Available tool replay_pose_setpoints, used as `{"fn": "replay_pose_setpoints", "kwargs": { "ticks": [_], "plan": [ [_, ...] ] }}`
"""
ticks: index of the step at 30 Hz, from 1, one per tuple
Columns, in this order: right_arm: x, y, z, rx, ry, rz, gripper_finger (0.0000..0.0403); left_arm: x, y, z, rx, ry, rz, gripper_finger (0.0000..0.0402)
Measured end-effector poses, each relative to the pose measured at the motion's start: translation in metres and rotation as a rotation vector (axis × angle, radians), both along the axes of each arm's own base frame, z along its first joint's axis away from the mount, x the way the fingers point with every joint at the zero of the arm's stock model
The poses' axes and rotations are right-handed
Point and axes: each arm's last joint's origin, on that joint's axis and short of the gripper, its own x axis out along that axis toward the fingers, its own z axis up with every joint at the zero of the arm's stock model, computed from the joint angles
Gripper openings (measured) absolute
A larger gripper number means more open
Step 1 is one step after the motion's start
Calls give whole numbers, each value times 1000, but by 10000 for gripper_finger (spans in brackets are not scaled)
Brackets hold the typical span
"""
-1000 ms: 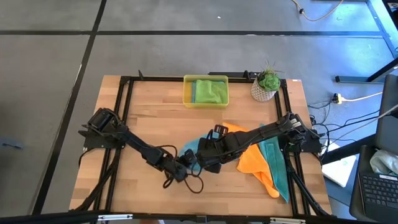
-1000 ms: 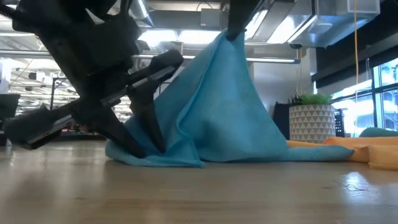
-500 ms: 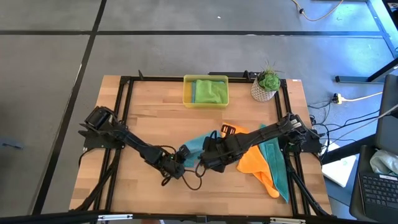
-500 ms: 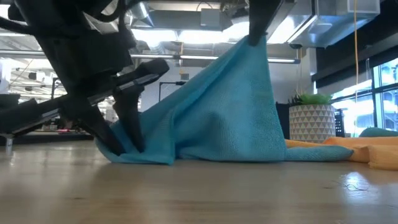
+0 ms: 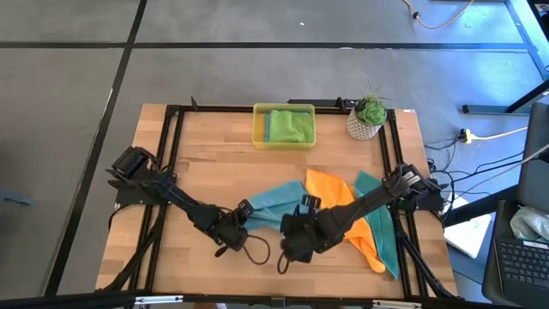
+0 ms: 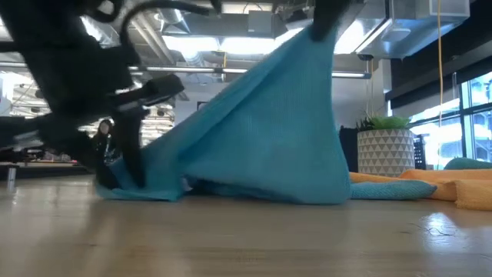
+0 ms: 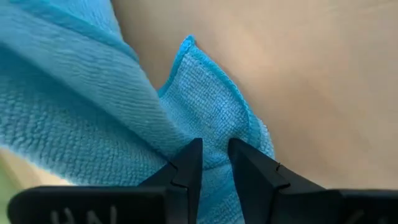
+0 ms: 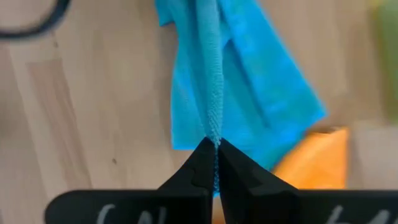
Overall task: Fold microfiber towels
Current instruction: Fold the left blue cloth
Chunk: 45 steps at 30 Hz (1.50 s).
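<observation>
A teal towel (image 5: 273, 201) lies on the wooden table's middle and is stretched between both grippers. In the low view it rises as a slanted sheet (image 6: 261, 123). My left gripper (image 5: 230, 233) is part open at its low corner at the table. My right gripper (image 5: 293, 244) is shut on its raised part, high above the table (image 6: 321, 19). An orange towel (image 5: 330, 196) and another teal towel (image 5: 379, 230) lie on the table's right side, under my right arm. A lime green towel (image 5: 290, 125) lies folded in the yellow tray (image 5: 257, 129). My left gripper has its two fingers apart on the teal towel just behind one corner (image 7: 214, 127). It comes slanting down from the table's left. That corner stays on the table (image 6: 115, 185). My right gripper pinches a gathered edge or fold of the teal towel (image 8: 214, 127) between its shut fingers (image 8: 202, 165), pointing down from above. This part is lifted well clear. The cloth hangs below and runs fairly taut down to the left gripper's corner, with its lower hem on the table (image 6: 269, 196).
A potted plant (image 5: 369, 116) stands at the far right, also seen in the low view (image 6: 384, 150). The yellow tray sits at the far middle. A black frame (image 5: 171, 154) runs around the table. Bare wood lies at the left and near sides.
My left gripper has slid the towel's low corner along the table toward the left edge. My right gripper has gone toward the near edge and slightly right, holding its part high. The towel is drawn out wider between them and has left more of the orange towel uncovered.
</observation>
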Motion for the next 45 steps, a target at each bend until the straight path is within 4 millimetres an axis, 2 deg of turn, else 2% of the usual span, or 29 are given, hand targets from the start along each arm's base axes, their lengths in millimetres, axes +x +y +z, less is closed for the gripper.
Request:
{"fn": "replay_pose_setpoints", "kwargs": {
  "ticks": [7, 11, 14, 19, 24, 30, 35, 40, 45],
  "plan": [
    [-11, 3, -62, -23, 69, -13, 14, -20, -25, 16, -103, -15, -73, 66],
    [-17, 10, -90, 82, 93, 18, 14, -31, -41, 25, -227, -9, -81, 53],
    [-20, 21, -102, 184, 74, 53, 14, -40, -52, 25, -262, 3, -88, 45],
    [-22, 45, -101, 288, -10, 111, 14, -49, -63, 26, -277, -20, -108, 36],
    [-27, 61, -99, 320, -51, 156, 14, -47, -72, 31, -253, -136, -155, 38],
    [-28, 62, -99, 322, -51, 152, 14, -58, -77, 30, -152, -92, -294, 67],
    [-28, 62, -100, 316, -47, 158, 14, -66, -82, 29, -198, -45, -305, 107],
    [-28, 61, -100, 314, -48, 157, 14, -62, -87, 32, -223, -136, -269, 135],
    [-27, 61, -100, 314, -47, 155, 14, -54, -84, 33, -300, -144, -195, 141]
  ]
}}
